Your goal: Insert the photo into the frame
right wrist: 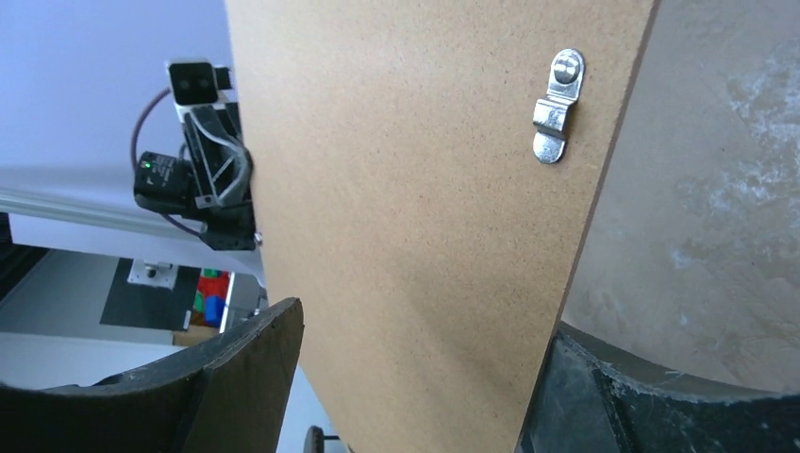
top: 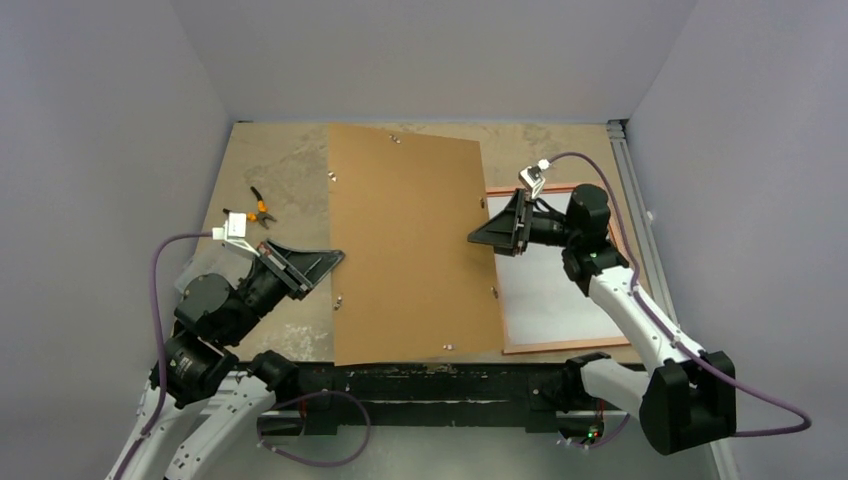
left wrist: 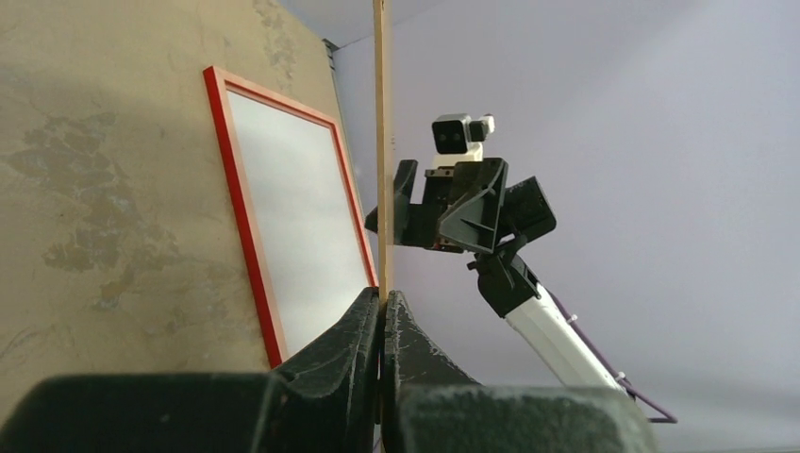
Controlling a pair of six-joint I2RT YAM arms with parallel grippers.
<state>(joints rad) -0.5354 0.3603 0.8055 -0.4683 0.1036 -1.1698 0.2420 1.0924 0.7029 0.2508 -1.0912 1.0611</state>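
Note:
A large brown backing board hangs raised over the table's middle. My left gripper is shut on its left edge; the left wrist view shows the board edge-on, pinched at my gripper. My right gripper is open at the board's right edge, one finger on each side of the board, neither pressing it. The red frame lies flat on the table to the right, its left part under the board. A white surface fills the frame; I cannot tell whether it is the photo's reverse.
Orange-handled pliers lie at the far left of the table. Small metal turn clips sit along the board's edges. A metal rail runs along the table's right side. Grey walls close in on three sides.

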